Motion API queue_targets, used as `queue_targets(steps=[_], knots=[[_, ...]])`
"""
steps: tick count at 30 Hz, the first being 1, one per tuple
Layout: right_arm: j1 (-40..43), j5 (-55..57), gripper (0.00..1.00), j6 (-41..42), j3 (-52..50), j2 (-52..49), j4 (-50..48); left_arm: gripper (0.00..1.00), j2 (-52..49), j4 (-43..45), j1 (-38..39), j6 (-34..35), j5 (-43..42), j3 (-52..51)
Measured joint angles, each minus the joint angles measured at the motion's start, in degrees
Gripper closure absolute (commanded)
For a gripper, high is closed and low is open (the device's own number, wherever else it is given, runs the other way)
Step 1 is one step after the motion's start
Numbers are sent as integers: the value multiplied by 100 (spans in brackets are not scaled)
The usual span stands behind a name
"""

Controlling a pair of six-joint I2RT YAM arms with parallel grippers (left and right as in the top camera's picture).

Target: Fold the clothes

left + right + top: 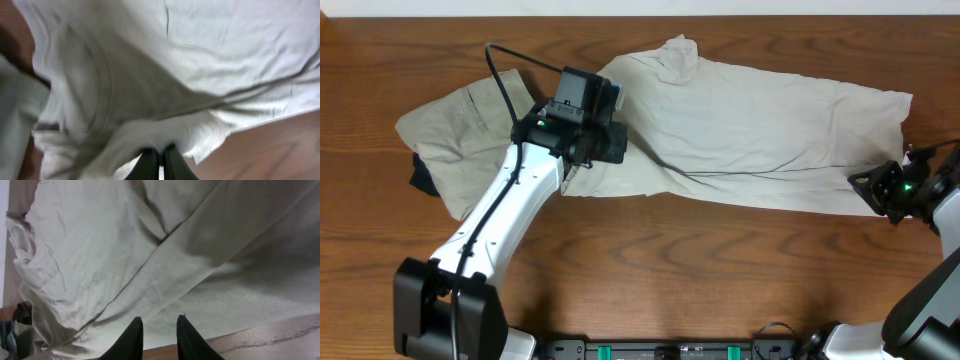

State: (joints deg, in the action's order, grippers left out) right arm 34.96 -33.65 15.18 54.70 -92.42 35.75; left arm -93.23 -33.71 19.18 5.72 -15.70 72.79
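The clothes lie across the far half of the wooden table [720, 270]. A large, wrinkly cream-white garment [760, 130] is spread from the middle to the right. A khaki-tan garment [450, 125] lies at the left, beside it. My left gripper [616, 146] is at the cream garment's left end. In the left wrist view this gripper [160, 152] is shut, with a bunched fold of the cream garment [225, 50] pinched at its tips. My right gripper [857, 183] is at the garment's right edge. Its fingers stand apart over the cream garment [125, 240], so that gripper [157, 322] is open.
A dark piece of cloth [422, 180] pokes out from under the khaki garment at the far left. Bare wood runs along the front of the table. The left arm [490, 220] reaches diagonally over the table's front left.
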Motion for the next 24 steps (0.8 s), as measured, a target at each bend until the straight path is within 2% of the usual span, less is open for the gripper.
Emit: queue_targets(steps=[7,8,9,10,11,16,20,21,24], knots=[[0,0,78,-20,0,0,4,94,-669,881,0,26,153,-2],[0,0,78,-22,0,0,7,91,-750,920,0,46,208,-2],[0,0,78,-22,0,0,17,70,-822,949,0,59,264,-2],[0,0,78,-22,0,0,35,38,-876,955,-2,55,328,-2],[0,0,78,-22,0,0,50,16,-901,946,-4,87,367,-4],[0,0,77,-37,0,0,118,16,-883,507,-22,173,382,-2],[0,0,77,-37,0,0,129,38,-756,-39,55,186,138,-4],[0,-2,77,-37,0,0,131,41,-717,-149,109,162,101,-4],[0,11,77,-37,0,0,129,41,-662,-299,472,15,13,-9]])
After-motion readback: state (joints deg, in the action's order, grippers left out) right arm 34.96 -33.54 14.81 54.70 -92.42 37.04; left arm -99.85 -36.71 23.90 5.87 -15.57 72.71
